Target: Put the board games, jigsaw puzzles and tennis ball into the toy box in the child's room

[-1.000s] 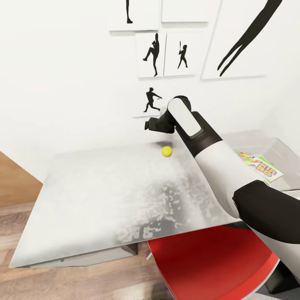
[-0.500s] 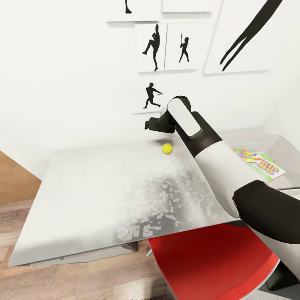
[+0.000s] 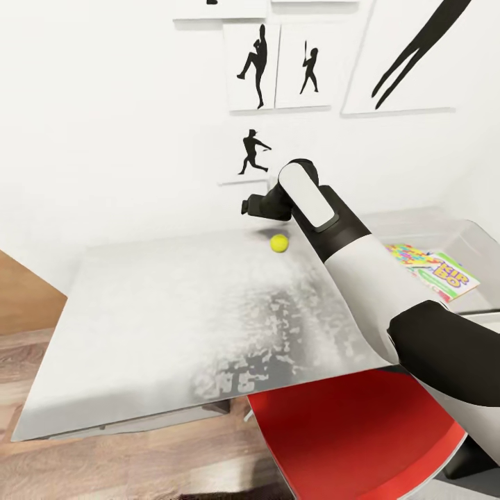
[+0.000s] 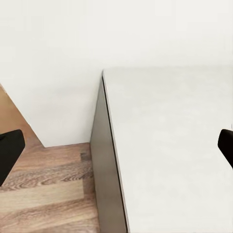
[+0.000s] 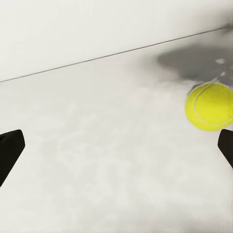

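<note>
The tennis ball [image 3: 279, 243] is bright yellow-green on the mottled pale grey table [image 3: 173, 312]. Far right, the light grey toy box [image 3: 479, 246] holds multicoloured printed art. Black silhouette posters [image 3: 258, 66] hang on white; near right, a red chair [image 3: 347, 437].

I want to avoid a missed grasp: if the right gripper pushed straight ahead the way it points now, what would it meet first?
Probably the bare table top, not the tennis ball. In the right wrist view the ball sits off-centre, near one fingertip, with the right gripper open. Depth is unclear.
</note>
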Tool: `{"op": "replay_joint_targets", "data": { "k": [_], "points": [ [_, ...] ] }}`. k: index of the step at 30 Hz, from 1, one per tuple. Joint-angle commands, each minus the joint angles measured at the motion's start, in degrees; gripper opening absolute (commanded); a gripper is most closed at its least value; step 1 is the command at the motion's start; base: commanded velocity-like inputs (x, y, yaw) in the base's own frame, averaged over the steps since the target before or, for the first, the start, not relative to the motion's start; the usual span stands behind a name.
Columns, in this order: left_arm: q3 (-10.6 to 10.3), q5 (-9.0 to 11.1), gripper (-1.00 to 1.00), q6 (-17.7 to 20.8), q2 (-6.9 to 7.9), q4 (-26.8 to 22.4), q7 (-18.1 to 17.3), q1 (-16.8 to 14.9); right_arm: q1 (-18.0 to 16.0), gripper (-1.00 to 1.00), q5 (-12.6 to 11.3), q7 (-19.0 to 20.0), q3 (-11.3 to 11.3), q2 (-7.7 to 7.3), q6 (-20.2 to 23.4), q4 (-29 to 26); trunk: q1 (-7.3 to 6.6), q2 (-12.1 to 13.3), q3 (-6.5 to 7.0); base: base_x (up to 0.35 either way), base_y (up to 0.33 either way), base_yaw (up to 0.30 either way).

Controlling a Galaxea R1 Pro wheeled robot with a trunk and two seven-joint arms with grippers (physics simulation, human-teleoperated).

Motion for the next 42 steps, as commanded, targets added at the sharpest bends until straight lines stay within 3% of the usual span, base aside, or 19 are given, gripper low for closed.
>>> {"op": "replay_joint_targets", "data": {
  "k": [1, 11, 39, 42],
  "points": [
    [0.0, -0.2, 1.00, 0.2, 0.01, 0.0, -0.7, -0.1, -0.1, 1.00, -0.1, -0.5, 0.0, 0.00, 0.0, 0.0, 0.01, 0.0, -0.15, 0.000, 0.000, 0.000],
    [-0.2, -0.7, 1.00, 0.2, 0.01, 0.0, -3.8, -0.1, -0.1, 1.00, 3.1, -0.4, -0.3, 0.00, -3.0, 0.2, 0.01, 0.0, -1.09, 0.000, 0.000, 0.000],
    [-0.3, -1.1, 1.00, 0.2, -0.14, 0.0, -4.1, -0.1, -0.1, 1.00, 3.8, -0.3, -0.2, 0.00, -5.1, 0.3, 0.01, 0.0, -3.73, -0.033, 0.024, 0.000],
    [-0.2, -1.1, 1.00, 0.2, -0.15, 0.0, -4.1, -0.1, -0.1, 1.00, 3.8, -0.3, -0.2, -0.59, -5.1, 0.4, 0.01, 0.0, -4.01, -0.006, 0.005, 0.000]
  ]
}}
